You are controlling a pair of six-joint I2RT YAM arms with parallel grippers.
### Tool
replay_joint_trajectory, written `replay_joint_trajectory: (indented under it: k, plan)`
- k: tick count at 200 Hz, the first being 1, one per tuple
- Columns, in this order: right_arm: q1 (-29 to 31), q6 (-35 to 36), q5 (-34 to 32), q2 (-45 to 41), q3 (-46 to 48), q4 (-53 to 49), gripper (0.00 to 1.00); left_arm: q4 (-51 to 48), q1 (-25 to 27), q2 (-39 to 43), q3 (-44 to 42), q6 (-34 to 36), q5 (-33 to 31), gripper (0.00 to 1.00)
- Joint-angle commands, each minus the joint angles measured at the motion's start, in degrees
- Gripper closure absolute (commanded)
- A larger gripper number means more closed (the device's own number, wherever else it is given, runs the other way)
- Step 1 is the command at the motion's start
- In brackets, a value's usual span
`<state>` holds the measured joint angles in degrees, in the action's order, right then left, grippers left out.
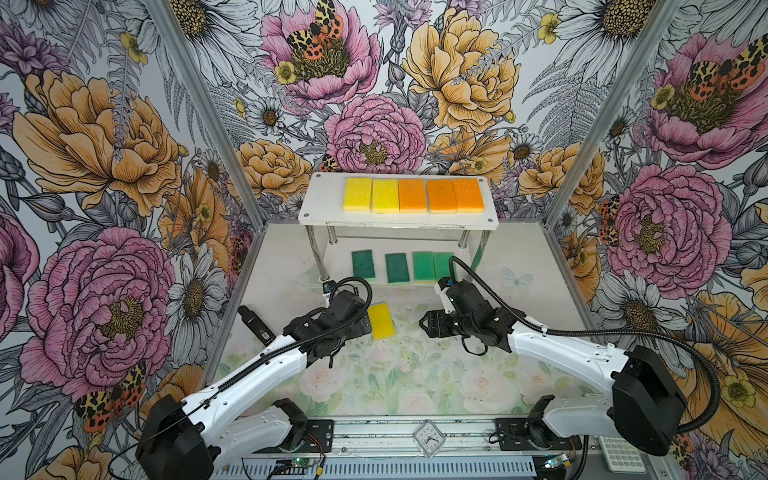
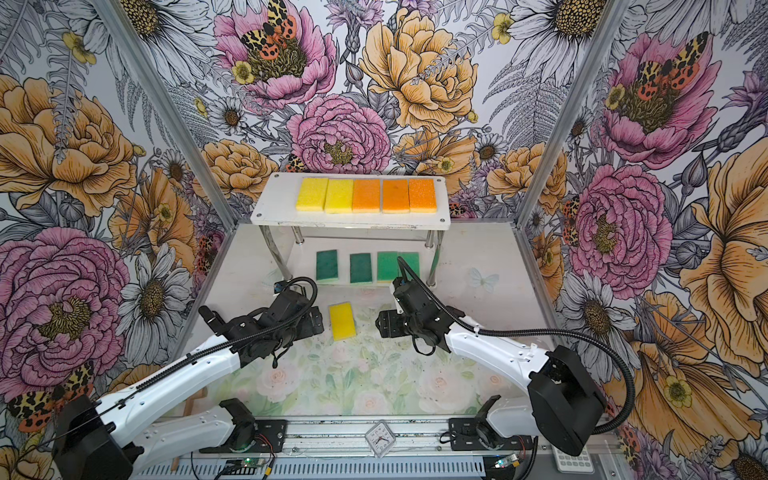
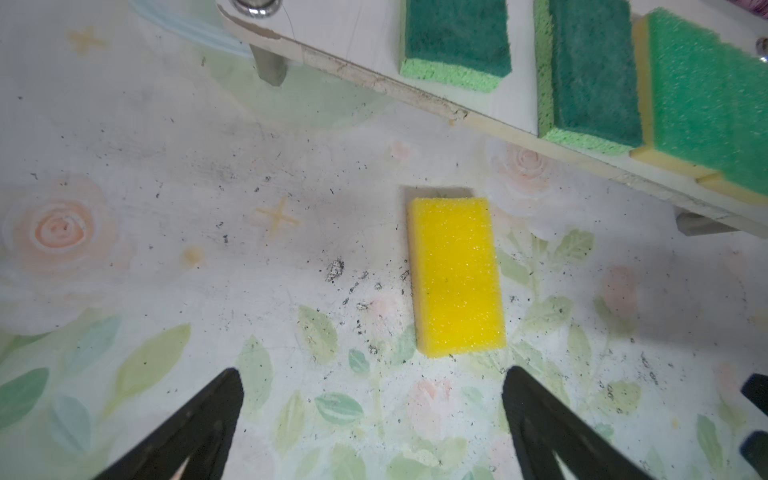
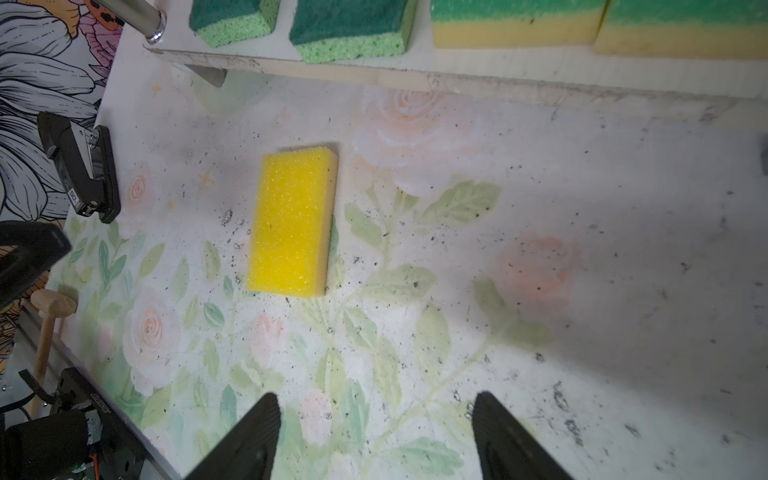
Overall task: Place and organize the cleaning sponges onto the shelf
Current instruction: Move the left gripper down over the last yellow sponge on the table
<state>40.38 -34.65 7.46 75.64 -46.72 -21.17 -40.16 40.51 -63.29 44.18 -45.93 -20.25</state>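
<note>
**Left wrist view: one yellow sponge (image 3: 455, 276) lay loose on the tabletop (image 3: 166, 249), both pairs of jaws spread and empty**

From the left wrist, the yellow sponge lay flat on the flower-printed tabletop, short of the shelf (image 3: 332, 29) and apart from its lower board. The left jaws stood spread wide with nothing between them. Their black fingers (image 3: 199, 424) pointed toward the sponge without touching it.

From the right wrist, the same sponge (image 4: 291, 220) lay ahead and off to one side. The right jaws were also parted and empty, their fingers (image 4: 507, 440) hovering over bare tabletop.

In both top views the yellow sponge (image 1: 381, 321) (image 2: 342, 321) sat between the two arms, just beside the tip of the left arm (image 1: 266, 361) and farther from the right arm (image 1: 561, 349). It lay in front of the shelf (image 1: 324, 208), near the middle of the tabletop.

The shelf's upper board carried a neat row of five. Two upper yellow sponges (image 1: 357, 194) sat at the left, and three orange sponges (image 1: 441, 195) sat to their right, side by side.

Four more lay on the lower board. Two dark green sponges (image 1: 363, 264) sat apart from each other, and two lighter green sponges (image 1: 423, 266) were pushed together, with the right arm's cable crossing in front of the rightmost one.

A small clock (image 1: 429, 438) rested at the near edge, between the arm bases.
</note>
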Motion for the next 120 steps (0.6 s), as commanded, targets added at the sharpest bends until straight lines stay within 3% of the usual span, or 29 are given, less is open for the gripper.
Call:
replay_joint_trajectory:
  k: [1, 47, 120]
  plan:
    - [-0.9, 1.4, 1.5, -1.9, -1.0, -1.4, 0.24, 6.8, 2.4, -2.5, -0.7, -4.8, -3.3, 0.01]
    - [-2.6, 1.3, 4.5, -3.8, 0.3, -1.6, 0.24, 14.3, 6.0, -9.5, -2.5, -9.6, -5.3, 0.01]
    - [-5.4, 1.3, 6.2, -4.8, 1.9, -1.8, 0.22, 14.9, 8.8, -21.7, 3.9, -10.4, -5.5, 0.01]
